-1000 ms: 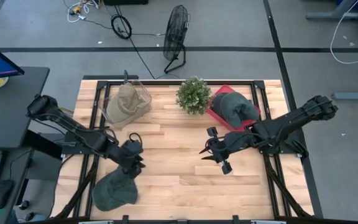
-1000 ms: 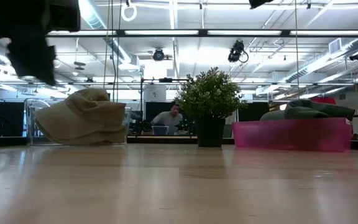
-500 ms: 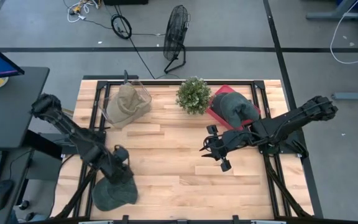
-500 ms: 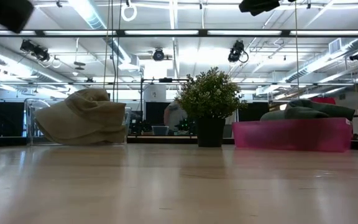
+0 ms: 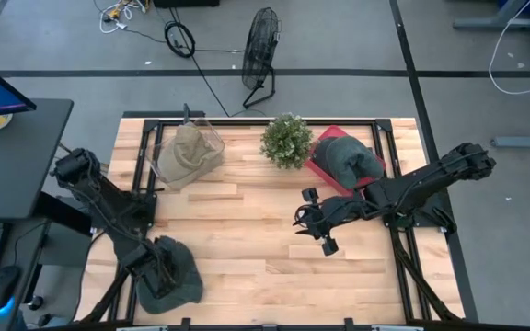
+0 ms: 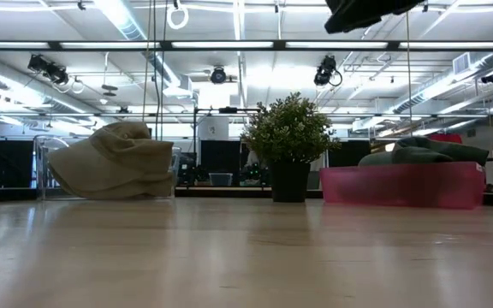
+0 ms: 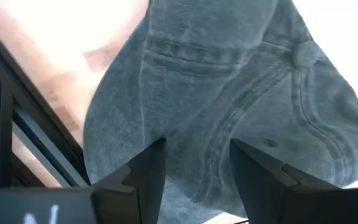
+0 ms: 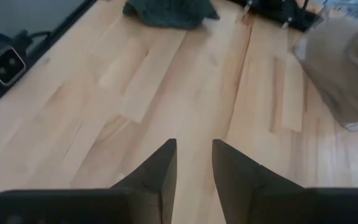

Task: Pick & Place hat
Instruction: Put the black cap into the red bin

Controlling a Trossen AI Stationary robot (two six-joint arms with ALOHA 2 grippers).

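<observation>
Hovering right over the grey-green cap (image 5: 175,279) on the desk (image 5: 256,267), left gripper (image 7: 194,163) jaws parted, no readable branding.

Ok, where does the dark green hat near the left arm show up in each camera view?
High view: the dark green hat lies at the table's near left corner, under the left gripper.
Low view: not in it.
Left wrist view: it fills the frame, just past the open fingers.
Right wrist view: far off across the table.
Shared landmark: the tan hat, also seen in the low and right wrist views.
</observation>
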